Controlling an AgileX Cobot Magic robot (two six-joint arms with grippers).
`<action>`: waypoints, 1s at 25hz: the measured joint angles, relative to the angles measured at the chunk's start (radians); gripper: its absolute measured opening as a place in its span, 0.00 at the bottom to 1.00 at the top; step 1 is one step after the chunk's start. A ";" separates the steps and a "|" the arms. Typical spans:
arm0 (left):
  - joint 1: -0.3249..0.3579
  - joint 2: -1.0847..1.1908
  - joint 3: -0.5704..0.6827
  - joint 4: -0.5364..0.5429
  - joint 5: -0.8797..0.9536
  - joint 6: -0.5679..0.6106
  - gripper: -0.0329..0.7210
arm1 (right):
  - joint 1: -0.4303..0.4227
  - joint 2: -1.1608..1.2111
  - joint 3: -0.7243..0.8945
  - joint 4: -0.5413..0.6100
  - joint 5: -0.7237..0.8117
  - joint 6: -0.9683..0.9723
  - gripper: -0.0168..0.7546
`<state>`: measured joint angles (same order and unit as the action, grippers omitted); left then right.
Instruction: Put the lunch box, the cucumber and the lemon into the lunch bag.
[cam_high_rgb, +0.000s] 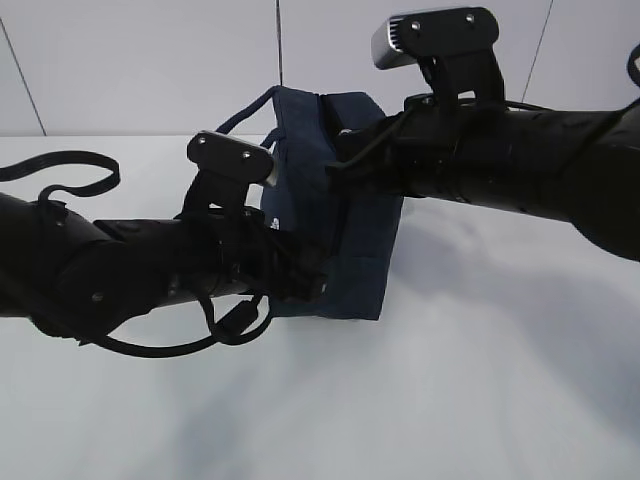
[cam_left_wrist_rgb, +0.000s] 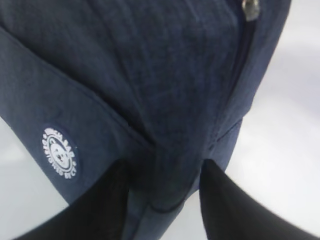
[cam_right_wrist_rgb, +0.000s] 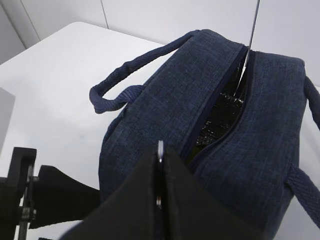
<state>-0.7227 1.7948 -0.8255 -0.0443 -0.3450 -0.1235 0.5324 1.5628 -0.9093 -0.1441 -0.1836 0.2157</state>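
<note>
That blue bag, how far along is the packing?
The lunch bag looks partly unzipped, its shiny lining showing. The left gripper straddles a corner; the right gripper pinches what seems the zipper pull. No lunch box, cucumber or lemon is visible, so packing status is unclear.

Access at the lunch bag. The zipper slit on top gapes narrowly just beyond the closed right gripper, showing a dark glossy lining; its fabric edges stand close together, leaving little room for a gripper to enter. A thin silver piece is pinched between the right gripper's pads at the near end of the slit. One loop handle arches to that gripper's left, above bare white table. The left gripper straddles a lower corner of the bag, fingers on either side of the fabric; open table lies to its right.
</note>
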 joint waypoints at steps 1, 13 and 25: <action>0.000 0.002 0.000 -0.007 -0.006 -0.001 0.45 | 0.000 0.000 0.000 0.000 0.000 0.000 0.02; -0.003 -0.022 -0.002 -0.065 0.052 -0.005 0.05 | 0.000 0.000 -0.004 0.028 -0.007 0.011 0.02; -0.056 -0.078 -0.002 -0.027 0.134 -0.007 0.04 | -0.002 0.015 -0.004 0.126 -0.074 0.013 0.02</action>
<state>-0.7788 1.7167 -0.8274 -0.0713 -0.2110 -0.1305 0.5303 1.5779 -0.9132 -0.0181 -0.2574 0.2288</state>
